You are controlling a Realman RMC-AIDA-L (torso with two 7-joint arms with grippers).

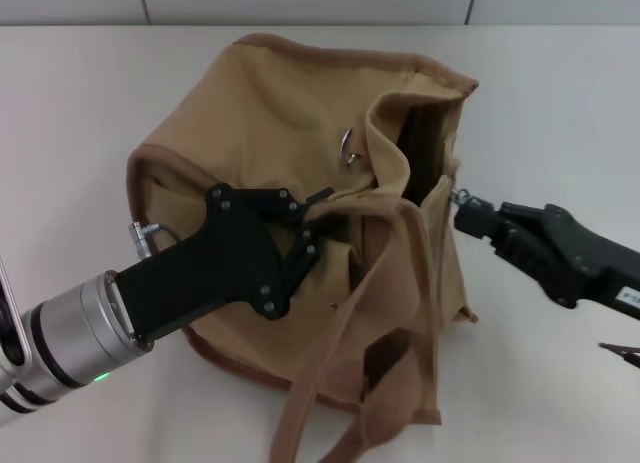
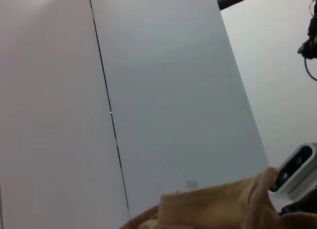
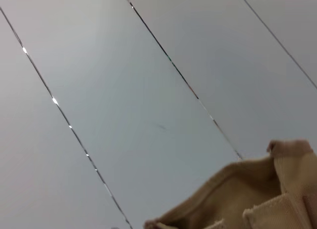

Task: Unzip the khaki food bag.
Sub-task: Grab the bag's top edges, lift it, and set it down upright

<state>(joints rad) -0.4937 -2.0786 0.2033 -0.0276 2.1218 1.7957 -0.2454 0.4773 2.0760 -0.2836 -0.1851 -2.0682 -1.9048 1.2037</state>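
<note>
The khaki food bag lies on the white table, its top gaping open with a dark gap. A metal ring shows near the opening. Two fabric handles trail toward the front edge. My left gripper is shut on a fold of the bag's fabric by the opening. My right gripper is at the bag's right side, shut at the silver zipper pull. Bag fabric shows in the left wrist view and the right wrist view; neither shows fingers.
The bag rests on a white table with a panelled wall behind it. A thin dark cable tip lies at the right edge. Part of the right arm shows in the left wrist view.
</note>
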